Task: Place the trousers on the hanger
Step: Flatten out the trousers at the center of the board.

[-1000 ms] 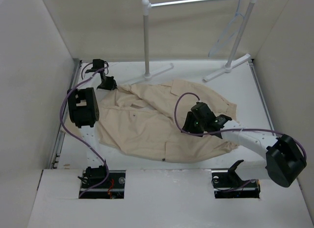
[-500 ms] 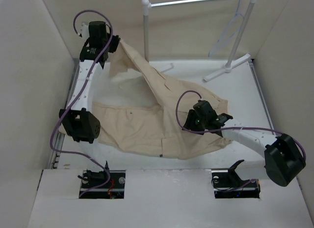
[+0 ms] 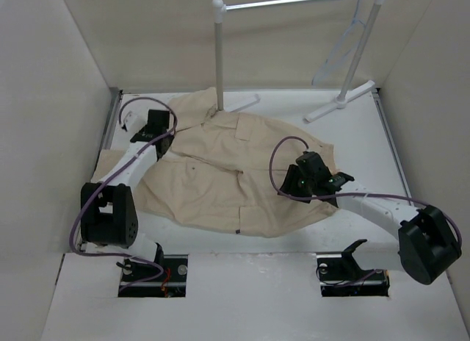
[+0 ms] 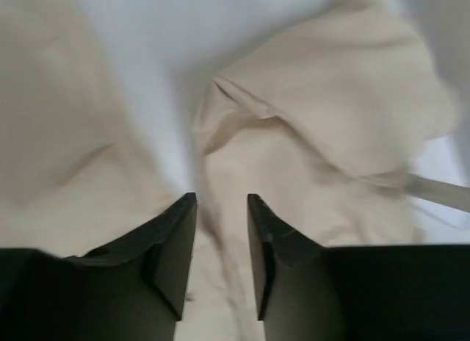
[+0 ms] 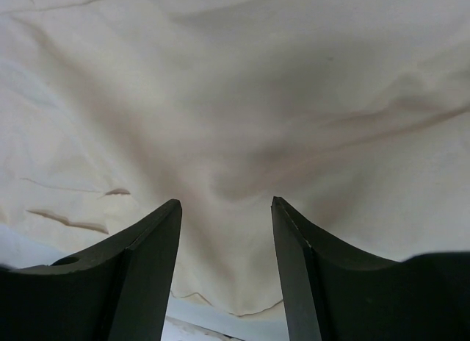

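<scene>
Your left gripper (image 4: 222, 201) stood narrowly parted, pinching nothing, and your right gripper (image 5: 224, 203) hung spread over the trousers (image 3: 220, 172), heaped on the table (image 3: 367, 135) against the rack post (image 3: 218, 62). With the hanger (image 3: 346, 38) well apart, dragged cloth could snag that post.

Matt creased cloth trousers (image 3: 220, 176), smooth glossy rack (image 3: 218, 62), matt table (image 3: 367, 135)

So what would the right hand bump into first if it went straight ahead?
The trousers, most likely: their beige cloth fills the view just ahead of the right hand, though how near it lies is unclear.
</scene>
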`<state>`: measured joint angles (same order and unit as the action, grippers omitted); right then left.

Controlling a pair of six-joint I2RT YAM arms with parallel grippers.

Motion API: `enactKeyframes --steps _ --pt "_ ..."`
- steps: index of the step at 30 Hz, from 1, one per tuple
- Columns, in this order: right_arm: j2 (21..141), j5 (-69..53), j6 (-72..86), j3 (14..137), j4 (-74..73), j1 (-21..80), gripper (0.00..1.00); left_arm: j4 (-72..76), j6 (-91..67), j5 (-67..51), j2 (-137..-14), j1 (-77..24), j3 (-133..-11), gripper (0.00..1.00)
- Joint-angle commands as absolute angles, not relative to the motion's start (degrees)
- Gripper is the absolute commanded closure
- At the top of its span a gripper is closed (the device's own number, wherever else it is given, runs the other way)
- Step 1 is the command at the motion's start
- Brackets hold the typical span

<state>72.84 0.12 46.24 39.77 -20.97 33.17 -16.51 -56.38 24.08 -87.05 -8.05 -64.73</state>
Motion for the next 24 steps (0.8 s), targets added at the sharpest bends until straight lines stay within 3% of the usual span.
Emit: enactKeyframes --steps 1,4,8,10,11,14,24 --pt "69.3 -0.3 45.5 39.5 -19.5 31.3 0.41 -15.6 -61.3 27.4 -80.3 -3.3 -58.8 0.63" --pt "68.6 -1.1 45.4 40.0 -19.8 30.6 0.40 -15.6 -58.8 23.0 -79.8 -0.7 -60.5 0.56" --pt "70.0 -1.5 45.4 40.3 -19.2 30.6 0.42 -13.4 -46.4 20.7 -84.2 -4.0 -68.4 0.59" --pt "71.0 -1.8 45.4 40.7 -19.1 30.9 0.62 -11.6 -39.1 15.9 -89.6 -6.9 -73.5 0.60" --pt "71.3 -1.8 45.5 40.9 -19.1 30.9 0.78 -11.3 -36.3 12.9 -92.6 -8.0 -76.3 0.60" --pt "71.6 -2.1 45.5 41.4 -19.6 30.7 0.93 -12.3 -30.2 4.3 -101.0 -10.8 -84.4 0.58" --pt "69.3 -2.6 46.0 40.7 -19.8 30.9 0.84 -12.3 -14.0 4.0 -115.7 -15.9 -98.8 0.48"
